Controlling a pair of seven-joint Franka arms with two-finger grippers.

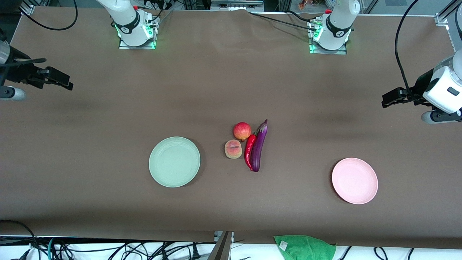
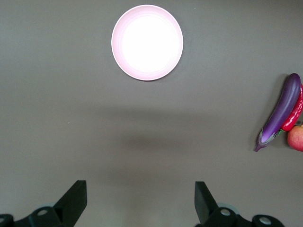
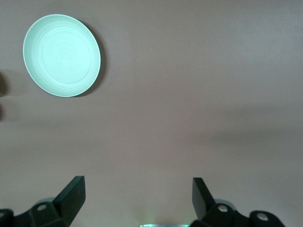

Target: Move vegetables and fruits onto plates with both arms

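Front view, near to far: pink plate (image 1: 354,180) toward the left arm's end and green plate (image 1: 174,161) toward the right arm's end, both empty. Between them a tight cluster: eggplant (image 1: 259,146) touching chili (image 1: 249,150), peach (image 1: 233,149) beside it, apple (image 1: 242,131) farthest. Eggplant's long axis runs near-to-far, stem cap pointing at the bases, slightly tilted. My worry: the items crowd together, so I'd likely knock a neighbour, and the round fruit could roll. Left gripper (image 2: 137,201) and right gripper (image 3: 137,198) wait over bare table at the ends, fingers spread, holding nothing.
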